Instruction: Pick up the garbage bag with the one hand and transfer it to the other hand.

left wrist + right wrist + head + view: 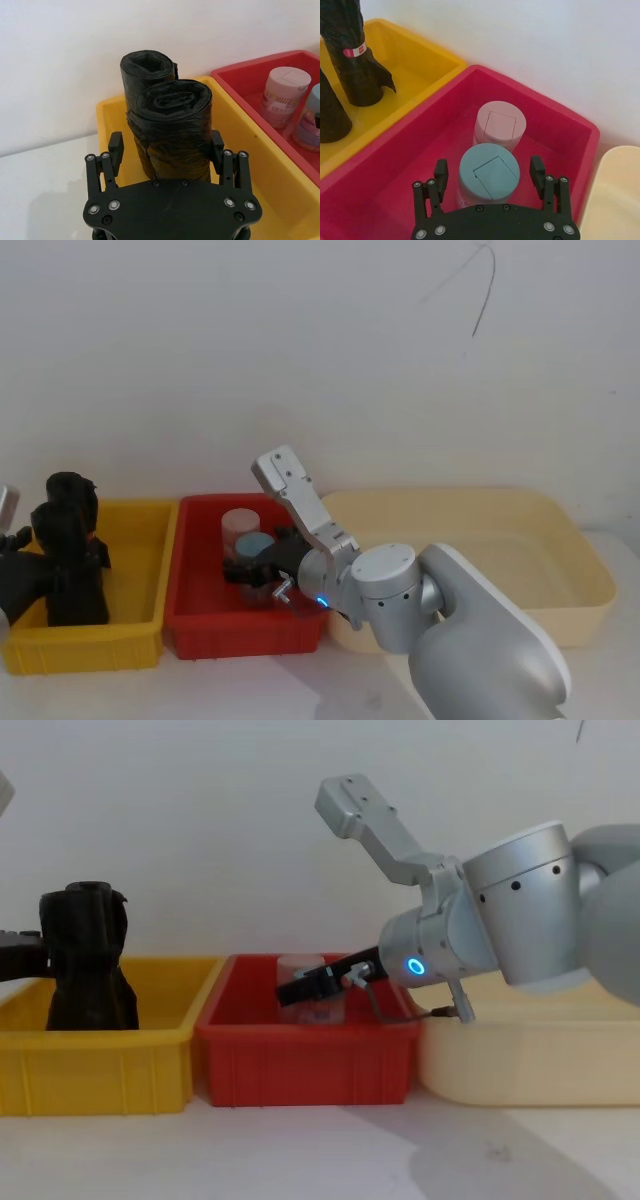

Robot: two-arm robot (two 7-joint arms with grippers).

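Observation:
The garbage bag (172,130), a straight black roll, stands upright in the yellow bin (100,645), also visible in the head view (72,585). My left gripper (166,142) is open, one finger on each side of the roll near its top. It comes in from the far left of the head view (30,575). Behind the roll stands a black flared bundle (357,70) with a small red mark. My right gripper (488,172), on the blue-lit arm, hangs open in the red bin (245,635), with its fingers either side of a teal-lidded jar (489,167).
A pink-lidded jar (500,120) stands just behind the teal one in the red bin. A large cream tub (560,610) sits to the right of the red bin. A white wall runs close behind all three bins.

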